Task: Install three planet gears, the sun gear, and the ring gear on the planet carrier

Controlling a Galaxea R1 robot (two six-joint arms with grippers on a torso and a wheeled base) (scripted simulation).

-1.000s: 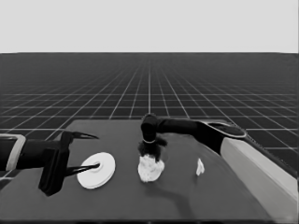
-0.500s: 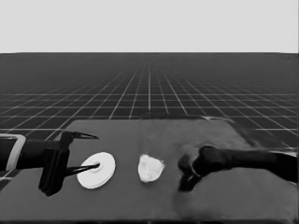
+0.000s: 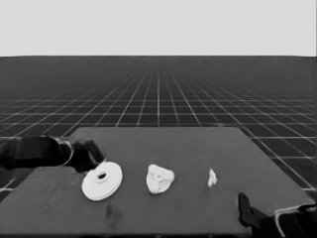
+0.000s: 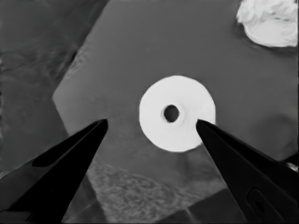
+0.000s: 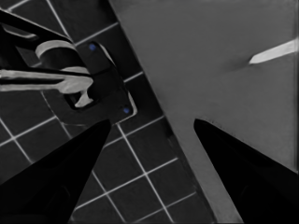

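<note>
Dark table (image 3: pixel 198 148): larger round part (image 4: pixel 177 113) lies under the spread left end effector (image 4: pixel 152 122), untouched

Left arm: enters from the left edge, end effector (image 4: pixel 152 128) pointing downward, fingers (image 4: pixel 70 158) spread wide apart. Right arm: lower right corner, end effector (image 5: pixel 152 128) fingers parted.

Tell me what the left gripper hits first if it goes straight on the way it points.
Probably the larger round part: the left gripper, fingers open, points right at it, one fingertip already overlapping its rim. Depth is unclear.
</note>
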